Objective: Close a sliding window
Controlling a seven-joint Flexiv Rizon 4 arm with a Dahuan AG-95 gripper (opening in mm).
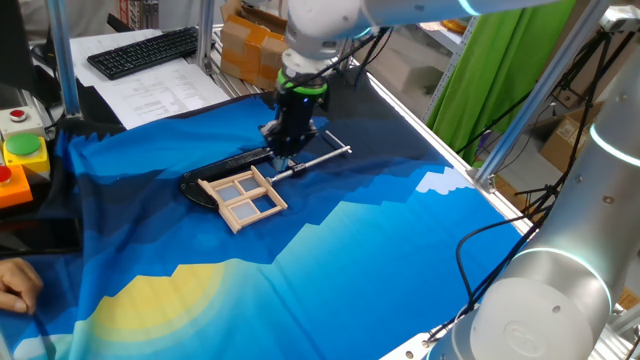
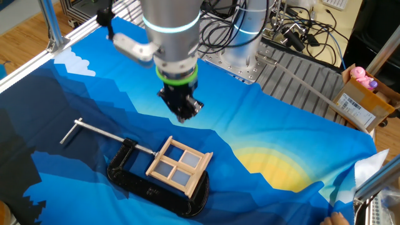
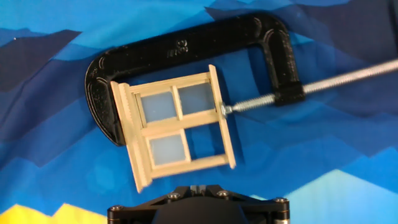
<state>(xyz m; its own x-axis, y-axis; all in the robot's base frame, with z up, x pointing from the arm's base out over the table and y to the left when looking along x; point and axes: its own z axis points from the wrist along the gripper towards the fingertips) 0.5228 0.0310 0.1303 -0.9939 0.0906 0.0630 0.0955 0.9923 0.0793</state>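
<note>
The sliding window point(image 3: 177, 127) is a light-wood frame with four panes. It lies flat on the blue cloth, held in a black C-clamp point(image 3: 186, 40) whose threaded metal rod point(image 3: 348, 79) presses on its right edge. Three panes look frosted, and blue cloth shows through the lower right one. The window also shows in one fixed view point(image 1: 245, 197) and in the other fixed view point(image 2: 179, 164). My gripper point(image 3: 199, 185) hovers above the cloth just beside the window's near edge, fingers together and empty. It stands over the rod side point(image 1: 285, 150) and on the near side of the window point(image 2: 184, 115).
A keyboard point(image 1: 145, 50), papers and cardboard boxes point(image 1: 250, 45) lie at the back. A box with coloured buttons point(image 1: 20, 150) sits at the left edge, and a person's hand point(image 1: 15, 285) below it. Cables point(image 2: 300, 31) and a carton point(image 2: 359, 103) lie beyond the cloth.
</note>
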